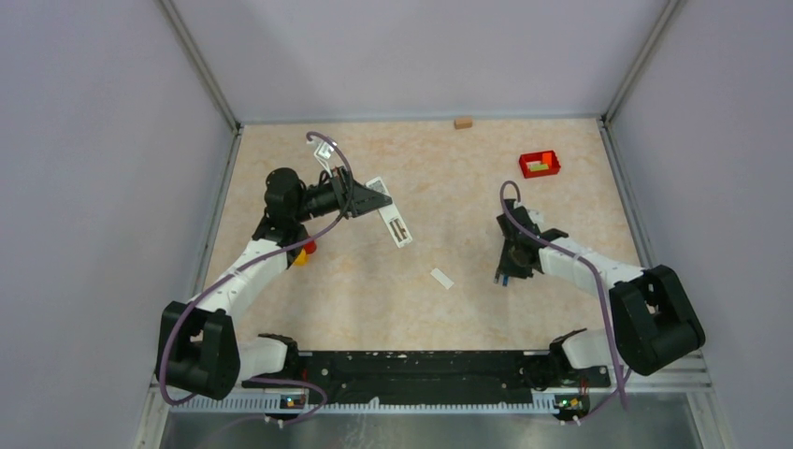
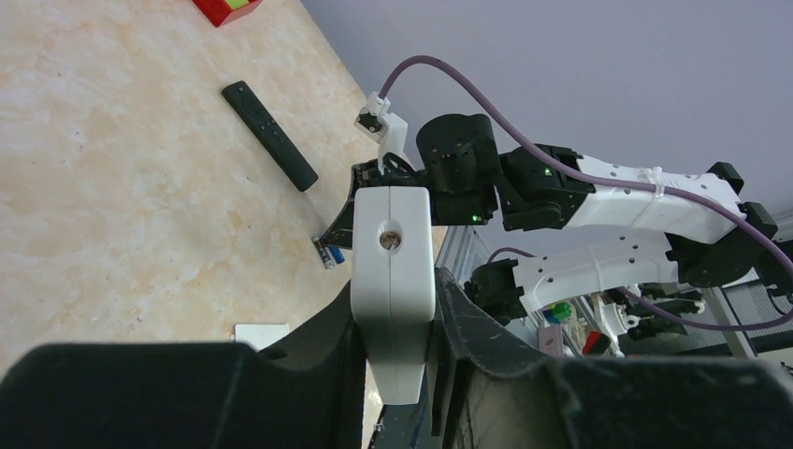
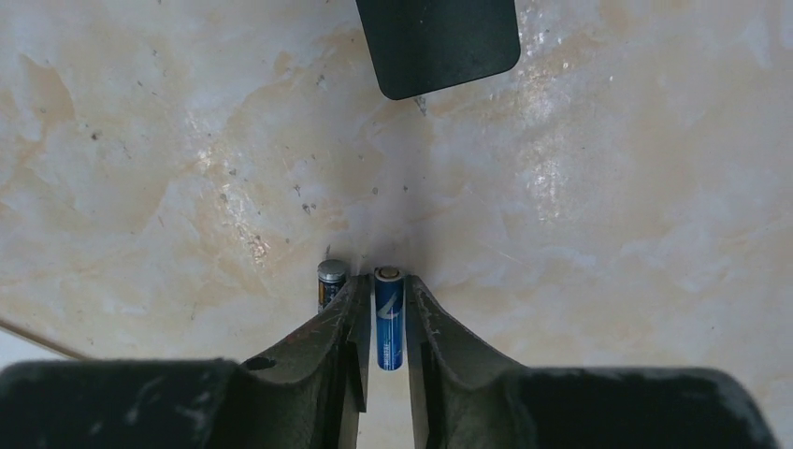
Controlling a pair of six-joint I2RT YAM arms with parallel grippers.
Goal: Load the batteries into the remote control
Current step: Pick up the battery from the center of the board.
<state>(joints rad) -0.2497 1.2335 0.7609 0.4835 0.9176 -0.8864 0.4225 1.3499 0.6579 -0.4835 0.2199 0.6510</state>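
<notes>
My left gripper (image 1: pixel 360 198) is shut on a white remote control (image 1: pixel 391 219) and holds it above the table, slot side up. In the left wrist view the remote (image 2: pixel 393 224) stands clamped between both fingers (image 2: pixel 468 318). My right gripper (image 1: pixel 510 271) is down at the table. It is part open around a blue battery (image 3: pixel 389 318), which lies lengthwise between the fingertips in the right gripper (image 3: pixel 389 281). A dark battery (image 3: pixel 331 281) with a silver end rests just outside the left finger. Both batteries (image 2: pixel 329 253) show small in the left wrist view.
A black remote (image 2: pixel 269 136) lies beyond the right gripper, its end (image 3: pixel 438 42) close ahead. A white cover plate (image 1: pixel 441 278) lies mid-table. A red box (image 1: pixel 540 165) sits back right, a small wooden block (image 1: pixel 462 122) by the back wall, and a red and yellow piece (image 1: pixel 304 253) under the left arm.
</notes>
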